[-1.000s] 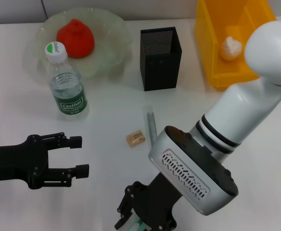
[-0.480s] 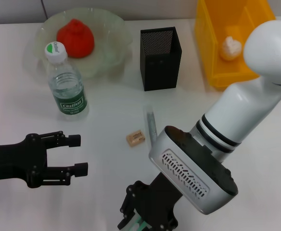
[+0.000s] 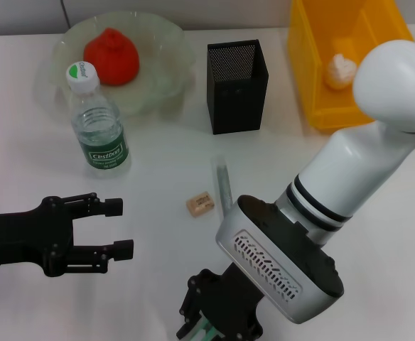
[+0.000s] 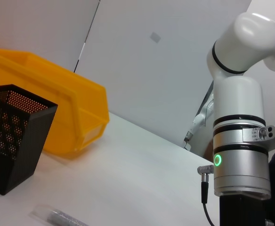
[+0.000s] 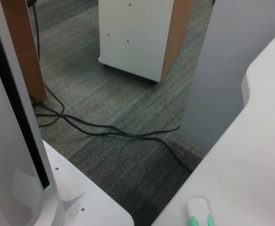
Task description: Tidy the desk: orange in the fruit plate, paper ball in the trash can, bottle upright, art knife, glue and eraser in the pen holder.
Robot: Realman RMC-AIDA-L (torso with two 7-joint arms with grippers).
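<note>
Shifting slightly since a second ago, the right arm's white elbow has swung a little nearer the body while every object on the desk (image 3: 44,177) keeps its place. Largest on the tabletop, the trash can (image 3: 320,78) stands at the far right with the paper ball (image 3: 341,69) inside; the fruit plate (image 3: 158,67) sits at the far left holding the orange (image 3: 111,56). Just in front of the plate, the bottle (image 3: 96,121) stands upright, and the pen holder (image 3: 236,87) stands between plate and bin. A thin grey tube-like item (image 3: 223,185) lies in front of the holder, its near end hidden under the right arm, and the eraser (image 3: 200,204) lies just beside it.

Only the head view shows both grippers: the left gripper (image 3: 116,227) hovers low at the near left, its black fingers (image 3: 109,207) spread apart and touching nothing; the right gripper (image 3: 202,328) is cut off at the near edge, pinching a white-and-green item (image 3: 206,332), too little of it visible to name.

Seen from the left wrist, the holder (image 4: 12,136), the bin (image 4: 57,115) and the tube's end (image 4: 57,216) appear side-on, along with the right arm's forearm and its green ring light. The right wrist view takes in carpet, cables and furniture beyond the desk edge (image 5: 250,155), plus the white-and-green item's tip (image 5: 198,214).
</note>
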